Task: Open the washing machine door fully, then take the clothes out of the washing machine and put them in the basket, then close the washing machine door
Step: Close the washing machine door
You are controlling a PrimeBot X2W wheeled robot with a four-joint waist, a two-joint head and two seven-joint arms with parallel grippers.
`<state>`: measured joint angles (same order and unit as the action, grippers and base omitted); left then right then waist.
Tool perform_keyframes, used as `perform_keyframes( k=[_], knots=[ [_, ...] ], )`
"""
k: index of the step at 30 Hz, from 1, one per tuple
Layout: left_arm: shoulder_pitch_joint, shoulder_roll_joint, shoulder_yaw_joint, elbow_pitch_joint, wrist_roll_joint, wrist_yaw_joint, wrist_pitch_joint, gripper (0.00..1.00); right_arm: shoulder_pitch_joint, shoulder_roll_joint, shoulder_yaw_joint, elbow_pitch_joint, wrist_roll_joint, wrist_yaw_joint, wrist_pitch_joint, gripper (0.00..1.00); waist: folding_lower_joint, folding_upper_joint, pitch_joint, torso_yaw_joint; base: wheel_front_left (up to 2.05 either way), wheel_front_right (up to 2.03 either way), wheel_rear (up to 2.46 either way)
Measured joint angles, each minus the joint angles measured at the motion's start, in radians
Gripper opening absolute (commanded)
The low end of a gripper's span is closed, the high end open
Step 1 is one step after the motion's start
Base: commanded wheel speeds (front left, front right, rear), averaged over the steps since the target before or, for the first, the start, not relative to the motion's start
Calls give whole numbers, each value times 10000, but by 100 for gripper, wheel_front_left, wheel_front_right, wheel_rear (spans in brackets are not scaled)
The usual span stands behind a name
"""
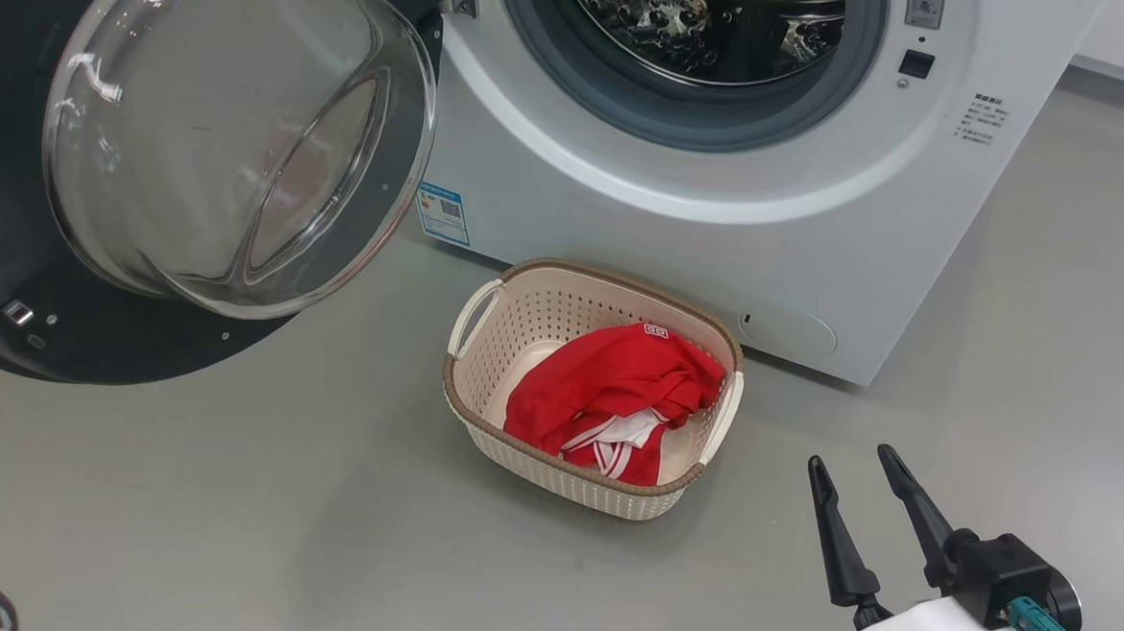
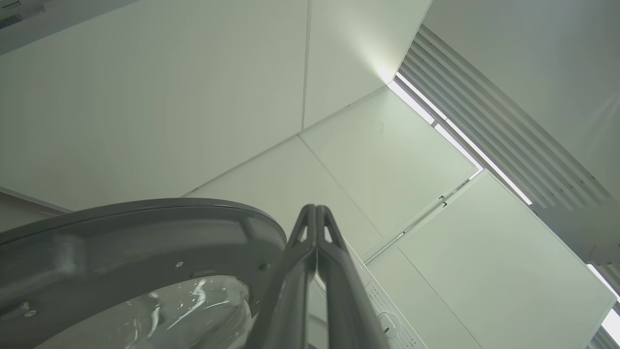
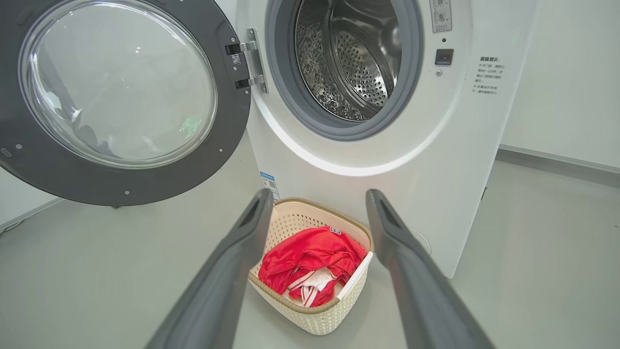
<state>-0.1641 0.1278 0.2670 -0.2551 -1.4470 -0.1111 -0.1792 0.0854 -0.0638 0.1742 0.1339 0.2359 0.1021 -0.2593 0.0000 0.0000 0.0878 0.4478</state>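
The washing machine stands with its round black-rimmed door swung wide open to the left. Its steel drum looks empty. The red clothes with white trim lie heaped in the cream basket on the floor in front of the machine. My right gripper hovers open and empty, to the right of and in front of the basket. My left gripper is shut with nothing in it, its fingertips beside the door's rim, pointing up at the ceiling.
Grey floor spreads all around the basket. A white wall with a grey skirting runs to the right of the machine. A blue label sits low on the machine's front, near the door hinge.
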Motion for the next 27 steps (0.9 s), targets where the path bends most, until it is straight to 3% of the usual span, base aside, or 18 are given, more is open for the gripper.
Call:
perform_keyframes(
  k=[3,8,16,27],
  knots=[
    [-414,217,466,546,-564,50,125,0,-36,-12,-19,-35,-2,12,0,100,0,0,124,-40,0,0,0],
    [-1148,777,1202,1699,-1469,529,470,0,-185,-123,-35,-84,-17,21,0,100,0,0,341,-90,0,0,0],
    [-2061,1749,1944,3499,-1801,1329,826,0,-413,-355,-15,-169,-161,25,0,100,0,0,743,-186,0,0,0],
    [-2564,2518,1643,5457,-2063,1977,1699,0,-782,-811,69,-383,-295,104,174,100,0,0,1453,-316,0,0,0]
  ],
)
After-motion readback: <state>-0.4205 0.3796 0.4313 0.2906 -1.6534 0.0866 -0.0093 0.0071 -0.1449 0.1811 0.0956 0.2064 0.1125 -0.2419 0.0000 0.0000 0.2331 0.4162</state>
